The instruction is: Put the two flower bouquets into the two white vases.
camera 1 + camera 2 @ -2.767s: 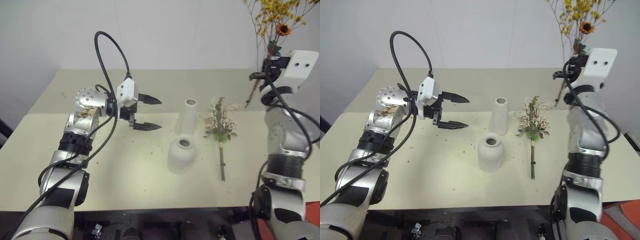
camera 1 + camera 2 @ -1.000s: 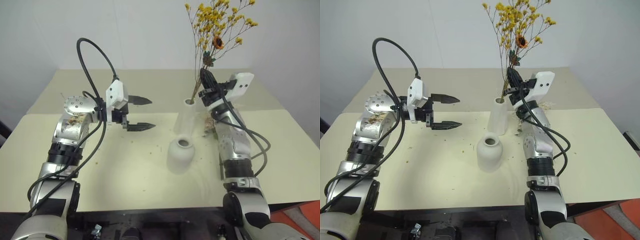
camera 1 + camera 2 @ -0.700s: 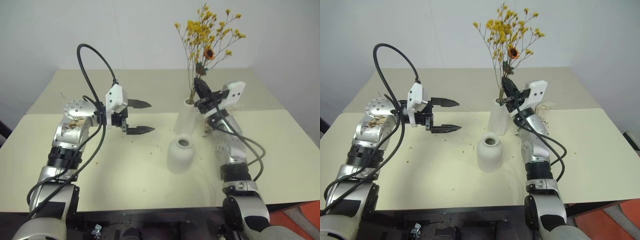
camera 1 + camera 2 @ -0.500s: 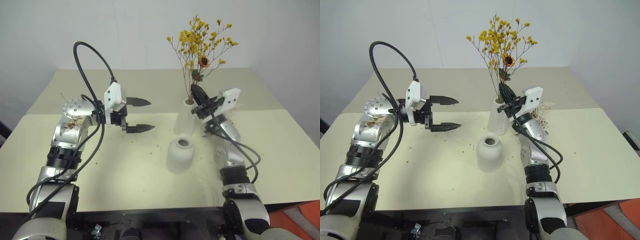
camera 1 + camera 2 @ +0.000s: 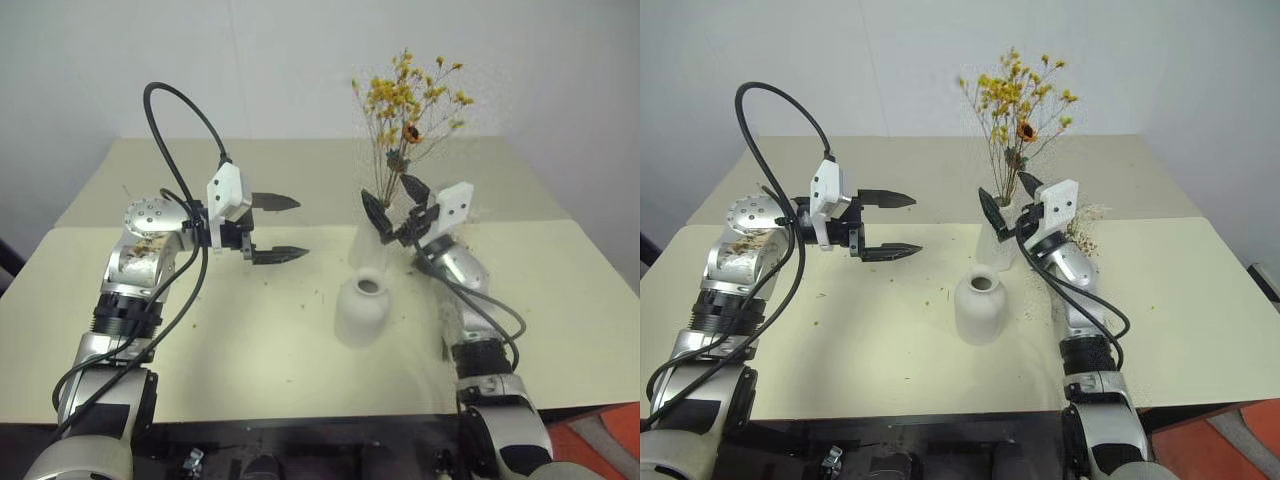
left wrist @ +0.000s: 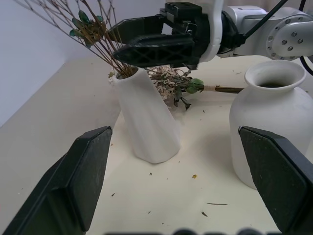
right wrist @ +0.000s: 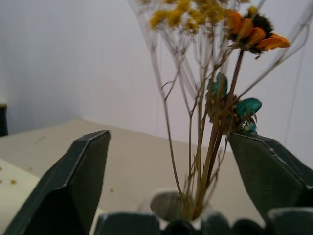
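The yellow-orange bouquet (image 5: 408, 92) stands upright with its thin brown stems (image 7: 208, 152) in the tall slim white vase (image 6: 146, 122). My right gripper (image 5: 396, 204) is open, one finger on each side of the stems just above the vase mouth, holding nothing. The squat white vase (image 5: 362, 308) stands empty in front of the tall one. Behind my right arm the cream-white bouquet (image 6: 172, 85) lies flat on the table, partly hidden. My left gripper (image 5: 300, 229) hovers open and empty to the left of both vases, pointing at them.
The beige table (image 5: 250, 360) carries small plant crumbs around the vases. A seam runs across it behind the vases. A white wall stands close behind the table's far edge.
My right gripper brought the yellow bouquet down into the tall vase, then opened and let go of the stems. The left arm has drawn back a little to the left.
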